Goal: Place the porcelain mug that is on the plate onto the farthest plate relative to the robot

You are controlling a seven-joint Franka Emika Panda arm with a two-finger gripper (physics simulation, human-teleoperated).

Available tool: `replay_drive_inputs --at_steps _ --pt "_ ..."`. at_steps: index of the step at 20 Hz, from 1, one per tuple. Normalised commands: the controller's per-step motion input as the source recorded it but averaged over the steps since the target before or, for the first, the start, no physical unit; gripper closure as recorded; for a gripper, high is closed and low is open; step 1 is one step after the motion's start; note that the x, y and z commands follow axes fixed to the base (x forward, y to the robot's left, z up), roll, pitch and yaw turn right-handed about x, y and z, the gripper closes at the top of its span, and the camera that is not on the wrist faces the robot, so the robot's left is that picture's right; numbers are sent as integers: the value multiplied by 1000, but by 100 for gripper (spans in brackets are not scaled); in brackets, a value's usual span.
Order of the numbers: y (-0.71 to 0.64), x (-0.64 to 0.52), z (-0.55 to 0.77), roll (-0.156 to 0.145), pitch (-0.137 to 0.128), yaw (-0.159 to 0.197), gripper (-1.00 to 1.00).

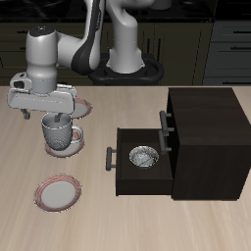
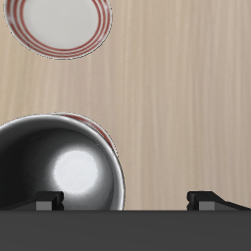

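The porcelain mug [image 1: 61, 134] stands upright on a red-rimmed plate [image 1: 71, 149] toward the back of the table. In the wrist view the mug [image 2: 61, 169] is seen from above, with the plate's rim [image 2: 104, 131] showing beside it. My gripper [image 1: 59, 120] is open and low over the mug. In the wrist view my gripper [image 2: 125, 201] straddles the mug's wall, one fingertip [image 2: 44, 202] over the inside and the other outside. The farthest plate [image 1: 57, 192] lies empty near the table's front edge; it appears to be the plate in the wrist view [image 2: 59, 25].
A third like plate [image 1: 82, 107] lies just behind the mug, partly hidden by my hand. A dark cabinet [image 1: 206, 137] stands beside them with its drawer [image 1: 116, 169] pulled open, and a small patterned grey bowl [image 1: 143, 157] lies inside.
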Motion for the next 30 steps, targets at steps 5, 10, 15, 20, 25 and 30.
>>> replay_drive_inputs --at_steps 5,10,15,20,25,30 --pt "37 73 -386 29 52 -7 -100" --pt "-166 68 -406 -19 57 -56 100" --pt "-82 -24 -96 3 26 -47 100" --pt "7 14 57 4 -15 -11 100" --pt "120 181 11 23 6 -14 100" --pt "98 279 242 6 -44 17 100"
